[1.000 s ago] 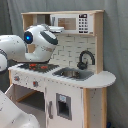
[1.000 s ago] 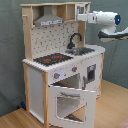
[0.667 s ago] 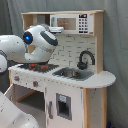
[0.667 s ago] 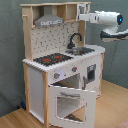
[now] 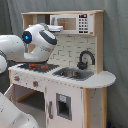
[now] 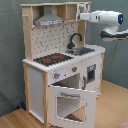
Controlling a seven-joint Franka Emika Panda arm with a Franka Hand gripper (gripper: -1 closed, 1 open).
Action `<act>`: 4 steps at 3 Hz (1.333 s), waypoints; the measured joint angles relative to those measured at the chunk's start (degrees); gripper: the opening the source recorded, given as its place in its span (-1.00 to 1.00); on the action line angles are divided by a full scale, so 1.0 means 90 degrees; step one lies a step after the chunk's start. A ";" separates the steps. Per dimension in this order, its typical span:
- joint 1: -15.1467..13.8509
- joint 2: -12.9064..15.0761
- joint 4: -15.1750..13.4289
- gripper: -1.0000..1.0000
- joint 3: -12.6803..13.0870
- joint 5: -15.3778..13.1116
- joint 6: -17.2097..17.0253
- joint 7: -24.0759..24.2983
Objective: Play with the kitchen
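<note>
The kitchen (image 5: 65,85) (image 6: 60,75) is a tall white and light-wood toy with a black faucet (image 5: 85,57) (image 6: 75,39), a sink (image 5: 72,73), a red-ringed hob (image 5: 37,66) (image 6: 52,59) and a grey hood (image 6: 49,21). Its windowed oven door (image 6: 70,102) hangs open, swung out sideways. My gripper (image 6: 81,14) (image 5: 57,27) is up at the top shelf, at the end by the white microwave panel (image 5: 75,22). Whether it touches the shelf cannot be told.
My white arm (image 6: 107,20) reaches in from the second exterior view's right, well above the rounded counter end (image 6: 97,49). The arm's bulky white body (image 5: 20,47) fills the first exterior view's left. A wooden floor (image 6: 112,105) lies in front of the oven.
</note>
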 joint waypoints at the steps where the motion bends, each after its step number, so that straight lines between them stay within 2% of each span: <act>1: 0.0389 -0.0244 0.0100 1.00 -0.0204 0.0006 -0.0060 0.0024; 2: 0.0586 -0.0653 0.0429 1.00 -0.0226 0.0064 -0.0101 0.0324; 3: 0.0347 -0.0812 0.0759 1.00 0.0100 0.0293 -0.0271 0.0594; 4: -0.0089 -0.0847 0.1084 1.00 0.0553 0.0588 -0.0282 0.0773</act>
